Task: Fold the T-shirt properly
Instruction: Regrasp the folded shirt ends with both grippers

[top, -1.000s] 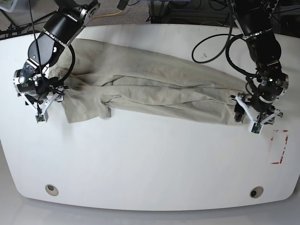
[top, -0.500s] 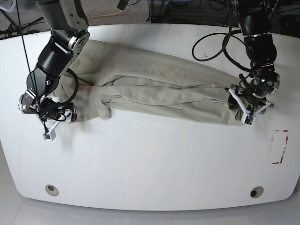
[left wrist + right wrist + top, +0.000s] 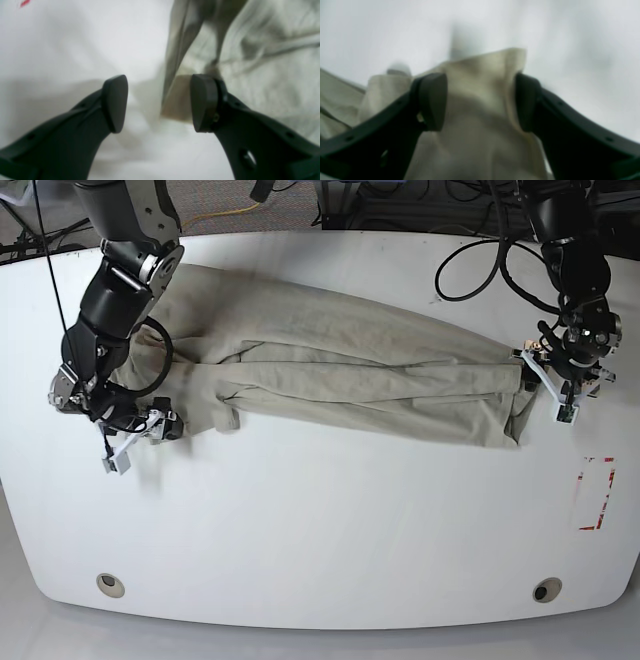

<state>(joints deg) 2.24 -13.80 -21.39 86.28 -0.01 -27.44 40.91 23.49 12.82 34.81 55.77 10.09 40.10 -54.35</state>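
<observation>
My right gripper point(image 3: 480, 102) straddles a raised fold of the shirt point(image 3: 340, 375), jaws spread wide, cloth filling the gap and touching both pads. My left gripper point(image 3: 158, 103) is spread too, one pad against the shirt's edge, nothing pinched. The shirt lies bunched lengthwise across the table's point(image 3: 330, 530) far half, one gripper at each end.

Both wrist views blurred. T-shirt point(image 3: 340, 375) corner under right arm point(image 3: 110, 300) hidden; neck label not discernible.
</observation>
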